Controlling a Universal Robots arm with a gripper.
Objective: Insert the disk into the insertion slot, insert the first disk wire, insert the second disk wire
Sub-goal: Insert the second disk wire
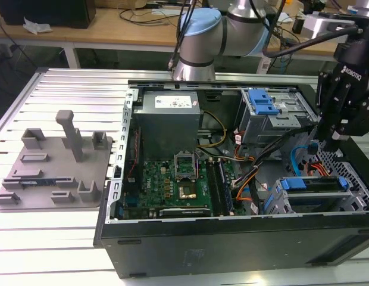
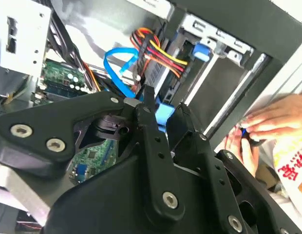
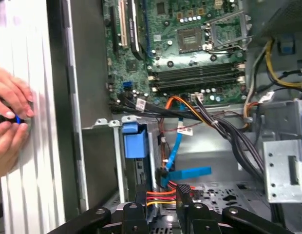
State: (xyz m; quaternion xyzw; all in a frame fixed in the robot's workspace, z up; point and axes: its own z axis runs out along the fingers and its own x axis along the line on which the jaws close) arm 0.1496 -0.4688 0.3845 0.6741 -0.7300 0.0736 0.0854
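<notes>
Already seated | disk (image 1: 309, 183) sits in the insertion slot (image 1: 327, 204), near corner at the exterior view's right | end effector (image 1: 334, 142) hovers just above the blue cable (image 3: 179, 146) beside it (grip cannot be told) | both wires apparently left to plug, cable end looking loose.

The upper edge cuts off the arm (image 1: 202, 36) in the exterior view, where the slot (image 1: 351, 202) hides most of the disk (image 1: 309, 183). In the first wrist view the picture's edge cuts off the gripper (image 3: 163, 214) and a person's hands (image 3: 12, 95); what they pinch is too small to tell. In the second wrist view the hands are blurred.
</notes>
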